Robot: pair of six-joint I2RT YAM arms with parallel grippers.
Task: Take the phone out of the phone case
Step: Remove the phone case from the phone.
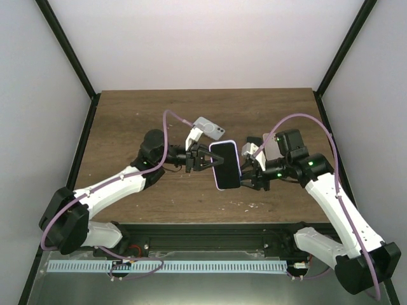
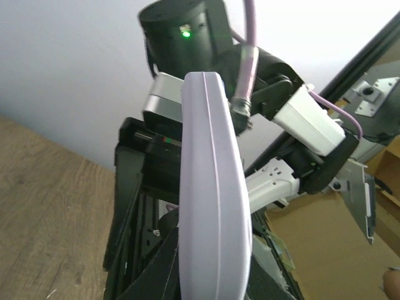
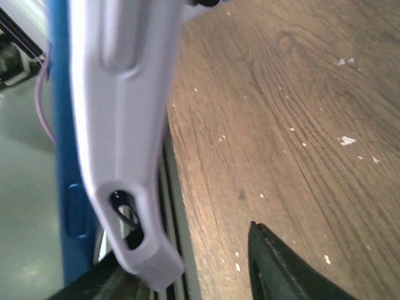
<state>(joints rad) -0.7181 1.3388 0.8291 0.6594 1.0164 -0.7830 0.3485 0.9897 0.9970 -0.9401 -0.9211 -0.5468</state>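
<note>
**Robot arms hold a cased phone above a wooden table**

The left gripper (image 1: 198,159) is clamped on one long edge of the lilac case (image 2: 212,187), holding it off the table (image 1: 127,121), apparently so the other arm can reach the opposite edge. The phone (image 1: 226,162) sits in the case, screen facing up. The right gripper (image 1: 247,168) straddles that far edge with its jaws apart, one finger (image 3: 287,269) clear of the case. A grey object (image 1: 210,129) lies on the table behind, untouched.
</note>
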